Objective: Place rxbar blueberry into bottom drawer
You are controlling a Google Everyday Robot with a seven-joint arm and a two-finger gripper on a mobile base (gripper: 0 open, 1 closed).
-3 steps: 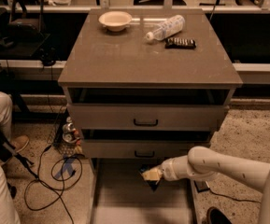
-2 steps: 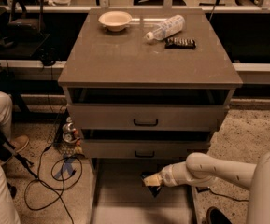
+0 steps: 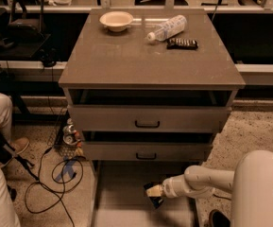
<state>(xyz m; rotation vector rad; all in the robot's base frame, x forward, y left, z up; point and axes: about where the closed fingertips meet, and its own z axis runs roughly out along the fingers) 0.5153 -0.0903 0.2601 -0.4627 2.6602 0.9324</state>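
Down over the bottom drawer (image 3: pixel 122 200), the gripper (image 3: pixel 153 192) pinches the rxbar blueberry (image 3: pixel 156 201) hanging beneath it.

Gripper (image 3: pixel 153 192) low over bottom drawer (image 3: pixel 122 189), right of centre, rxbar blueberry (image 3: pixel 155 202) pinched in jaws. Behind and above jaws: 2 upper drawers (image 3: pixel 147 118), stacked. On cabinet top (image 3: pixel 145 63), well behind jaws: bowl (image 3: pixel 116 20) to left, bottle (image 3: pixel 168 28) and bar (image 3: pixel 182 43) to right.
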